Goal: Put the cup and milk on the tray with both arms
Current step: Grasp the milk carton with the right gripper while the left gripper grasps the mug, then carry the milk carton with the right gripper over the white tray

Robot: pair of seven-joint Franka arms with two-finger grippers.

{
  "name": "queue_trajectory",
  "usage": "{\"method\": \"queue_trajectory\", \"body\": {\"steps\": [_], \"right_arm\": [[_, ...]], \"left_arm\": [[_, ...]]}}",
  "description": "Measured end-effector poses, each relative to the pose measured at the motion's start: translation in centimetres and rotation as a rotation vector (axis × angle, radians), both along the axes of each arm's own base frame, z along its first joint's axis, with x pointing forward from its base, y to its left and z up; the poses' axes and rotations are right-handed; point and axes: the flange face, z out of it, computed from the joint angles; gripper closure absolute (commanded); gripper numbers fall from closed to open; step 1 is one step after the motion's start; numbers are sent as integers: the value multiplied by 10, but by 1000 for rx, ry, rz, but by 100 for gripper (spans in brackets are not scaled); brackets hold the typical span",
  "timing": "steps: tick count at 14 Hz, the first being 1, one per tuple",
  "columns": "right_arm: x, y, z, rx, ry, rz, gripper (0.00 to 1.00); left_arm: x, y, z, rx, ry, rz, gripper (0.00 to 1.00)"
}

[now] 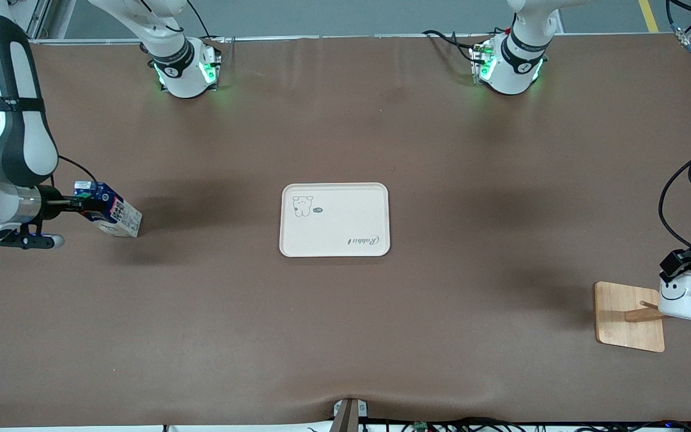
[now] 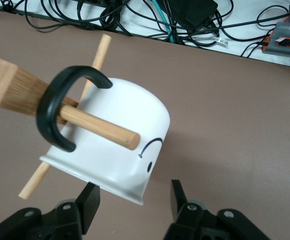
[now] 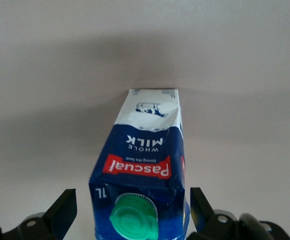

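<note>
A high front camera looks down across the whole table (image 1: pixel 345 336) toward both robot bases. The left wrist camera sits close above the cup (image 2: pixel 120 145) hanging on a wooden peg (image 2: pixel 97 127), which the front view also shows. The right wrist camera looks closely down at the milk (image 3: pixel 145 175), likewise shared.

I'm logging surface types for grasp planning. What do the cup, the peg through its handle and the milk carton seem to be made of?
The cup looks like white enamelled metal: smooth glossy wall, thin rim, black handle; ceramic is possible. The peg through its handle looks like bare pale wood, matte with visible grain. The milk carton seems to be printed coated paperboard, slightly creased, with a green ridged plastic cap.
</note>
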Motion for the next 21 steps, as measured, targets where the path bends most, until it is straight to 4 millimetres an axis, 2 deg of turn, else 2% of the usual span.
{"method": "queue_trajectory", "body": {"steps": [6, 7, 8, 9, 10, 11, 14, 16, 18, 21], "right_arm": [[-9, -10, -5, 0, 20, -20, 0], [-11, -12, -8, 0, 27, -25, 18], [-13, -15, -10, 1, 32, -30, 53], [-14, -16, -11, 1, 33, -34, 81], [-14, -17, -10, 1, 33, -35, 95], [-15, -16, -8, 2, 32, -34, 100], [-18, -14, -7, 9, 62, -32, 100], [-16, -5, 4, 19, 95, -17, 100], [-6, 17, 23, 24, 99, 21, 100], [8, 75, 48, 28, 87, 87, 100]], "left_arm": [[1, -3, -7, -2, 11, -5, 51], [2, -3, -9, -3, 13, -5, 54], [2, -3, -10, -3, 14, -5, 55], [2, -3, -10, -3, 14, -5, 57], [2, -3, -10, -3, 14, -5, 61], [2, -3, -10, -3, 14, -5, 64], [2, -3, -10, -3, 12, -4, 71], [2, -2, -10, -2, 12, -3, 72], [2, -2, -10, -2, 12, -3, 76], [2, -1, -10, -2, 12, -3, 82]]}}
